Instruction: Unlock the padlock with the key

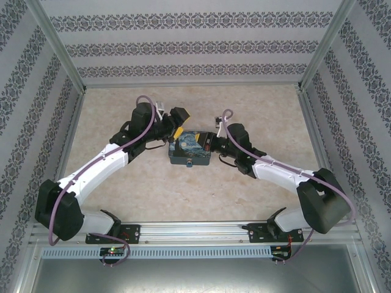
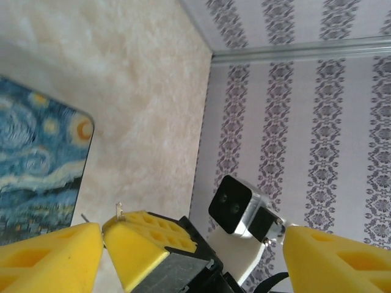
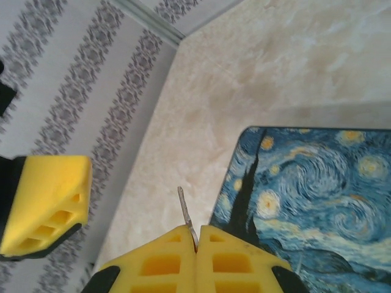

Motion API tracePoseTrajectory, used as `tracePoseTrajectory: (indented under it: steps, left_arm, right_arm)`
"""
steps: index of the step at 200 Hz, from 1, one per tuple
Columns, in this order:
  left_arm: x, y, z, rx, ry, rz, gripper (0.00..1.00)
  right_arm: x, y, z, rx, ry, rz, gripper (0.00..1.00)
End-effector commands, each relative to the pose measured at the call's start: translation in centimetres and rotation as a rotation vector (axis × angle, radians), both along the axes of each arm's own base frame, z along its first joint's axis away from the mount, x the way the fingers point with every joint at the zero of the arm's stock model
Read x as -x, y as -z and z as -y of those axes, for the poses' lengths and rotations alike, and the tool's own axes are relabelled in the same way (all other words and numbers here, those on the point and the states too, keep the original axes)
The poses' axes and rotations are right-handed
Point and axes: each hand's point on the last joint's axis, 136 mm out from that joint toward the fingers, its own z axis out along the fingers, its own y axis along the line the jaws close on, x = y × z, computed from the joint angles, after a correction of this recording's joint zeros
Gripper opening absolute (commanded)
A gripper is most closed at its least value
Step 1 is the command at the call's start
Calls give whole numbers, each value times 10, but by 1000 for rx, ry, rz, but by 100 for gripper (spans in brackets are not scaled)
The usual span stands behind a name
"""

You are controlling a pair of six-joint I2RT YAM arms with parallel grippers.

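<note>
Left gripper (image 2: 192, 244): jaws wide, holding nothing. The other arm's closed fingers sit between its pads, close to its left pad.
Key (image 3: 185, 210): a thin metal blade pinched in the right gripper, its tip poking out ahead of the pads.
Key handling: probably light, stiff and slick. It may twist in the soft pads if it meets the keyhole at an angle, so grip the head and leave the blade free.
Right gripper (image 3: 197, 241): pads pressed together on the key.
Box (image 3: 305, 201): night-sky lid, just below the right gripper's fingers and the left gripper's pads.
Padlock (image 1: 190, 163): likely the tiny grey piece on the box's near face, lower than both grippers and between them. It is too small to show a keyhole.
Padlock handling: probably hard metal, smooth and loosely hung, so it may swing when pushed. Steady its body by the flat sides.
Edges: the box's rounded corner lies beside the key tip, and a patterned wall (image 3: 73, 73) rises ahead.
Room: bare table (image 3: 256, 73) ahead of both grippers, though they crowd each other.
</note>
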Motion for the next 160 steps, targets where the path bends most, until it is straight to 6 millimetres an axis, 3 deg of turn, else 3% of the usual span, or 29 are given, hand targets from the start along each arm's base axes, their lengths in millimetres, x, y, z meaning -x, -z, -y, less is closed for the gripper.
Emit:
tracePoseTrajectory:
  steps: [1, 55, 160]
  left_arm:
    - [15, 33, 2, -5, 28, -202, 74]
    - [15, 44, 3, -19, 14, -249, 63]
    - [12, 61, 19, -12, 25, -288, 45]
  right_arm:
    - [2, -8, 0, 149, 4, 121, 0]
    - [17, -15, -9, 435, -15, 274, 0]
    - [27, -26, -19, 554, -18, 379, 0]
